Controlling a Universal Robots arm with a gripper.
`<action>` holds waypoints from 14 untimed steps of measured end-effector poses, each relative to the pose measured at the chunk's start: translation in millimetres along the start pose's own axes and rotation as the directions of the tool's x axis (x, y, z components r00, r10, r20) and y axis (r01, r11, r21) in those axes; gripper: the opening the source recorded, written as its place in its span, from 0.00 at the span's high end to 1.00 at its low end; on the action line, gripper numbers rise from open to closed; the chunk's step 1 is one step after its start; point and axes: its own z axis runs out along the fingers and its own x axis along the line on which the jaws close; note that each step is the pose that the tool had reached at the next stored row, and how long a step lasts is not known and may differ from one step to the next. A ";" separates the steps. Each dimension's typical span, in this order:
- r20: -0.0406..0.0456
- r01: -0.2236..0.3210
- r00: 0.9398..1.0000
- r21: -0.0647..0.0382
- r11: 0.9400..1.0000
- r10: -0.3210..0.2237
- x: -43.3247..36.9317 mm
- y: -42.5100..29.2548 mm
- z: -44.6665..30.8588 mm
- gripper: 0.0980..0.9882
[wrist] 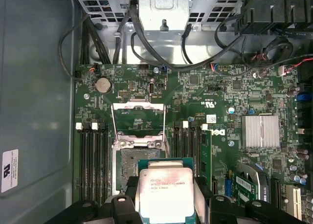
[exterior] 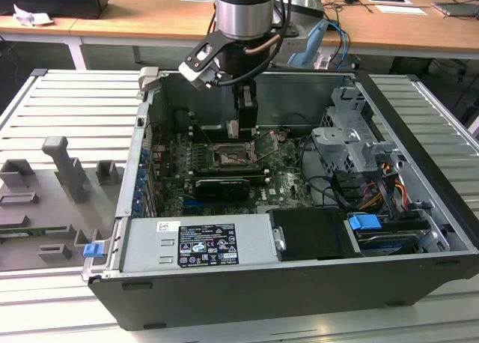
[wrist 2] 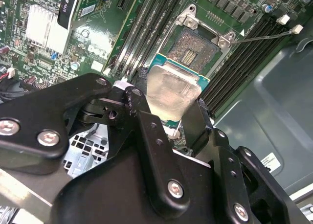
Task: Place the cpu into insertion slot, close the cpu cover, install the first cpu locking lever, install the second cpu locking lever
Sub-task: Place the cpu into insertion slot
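My gripper (wrist 2: 171,105) is shut on the cpu (wrist 2: 173,89), a flat square chip with a pale silver top, its black fingers (wrist 2: 146,121) pressing two opposite edges. In both wrist views the cpu (wrist: 166,192) hangs just above the board, partly over one edge of the insertion slot (wrist: 128,160) and tilted in the second wrist view. The slot (wrist 2: 195,45) lies uncovered, its dark centre showing. The cpu cover (wrist: 138,106) is swung open, away from the slot. A thin locking lever (wrist 2: 264,36) sticks out, unlatched. In the exterior view the gripper (exterior: 238,129) reaches down into the computer case over the slot (exterior: 228,157).
Long black memory slots (wrist: 95,160) flank the socket on both sides. A finned heatsink (wrist: 259,131) and black cables (wrist: 146,48) lie close by. The drive cage (exterior: 352,144), the power supply (exterior: 198,242) and the case walls (exterior: 142,156) close in the board.
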 end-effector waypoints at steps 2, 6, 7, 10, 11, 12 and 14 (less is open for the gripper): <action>0.000 0.000 1.000 0.000 1.000 0.000 0.0 0.0 0.4 0.52; 0.000 0.000 1.000 0.000 1.000 0.000 0.0 -0.2 2.1 0.52; 0.000 0.000 1.000 0.000 1.000 0.000 0.0 -0.2 2.5 0.52; 0.000 -0.002 1.000 0.000 1.000 0.002 0.0 -0.4 4.5 0.52; 0.000 -0.002 1.000 0.000 1.000 0.002 0.0 -0.4 4.9 0.52; 0.000 -0.002 1.000 0.000 1.000 0.002 0.0 -0.4 5.6 0.52; 0.000 -0.002 1.000 0.000 1.000 0.002 0.0 -0.5 6.9 0.52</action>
